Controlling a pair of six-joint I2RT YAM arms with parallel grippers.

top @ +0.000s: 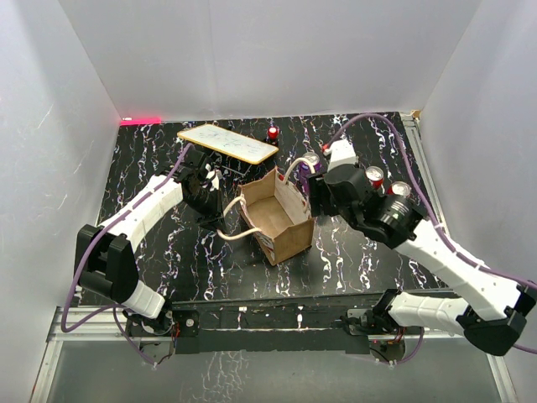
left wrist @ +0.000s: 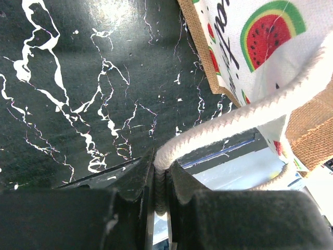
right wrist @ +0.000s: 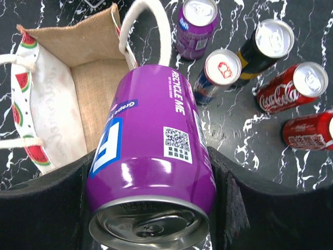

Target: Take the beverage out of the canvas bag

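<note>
Right pincer [right wrist: 151, 208] is clamped tight on a purple can [right wrist: 151, 140], holding it right by the right-hand edge of the canvas bag [top: 273, 214]. The bag stands open on the black marbled table [top: 151, 151] between the two arms. Left pincer [left wrist: 160, 177] is pressed together on the bag's cream rope handle [left wrist: 250, 112], next to the watermelon print, and a bunch of other cans [right wrist: 268, 44] stand upright on the table just past the purple one.
</note>
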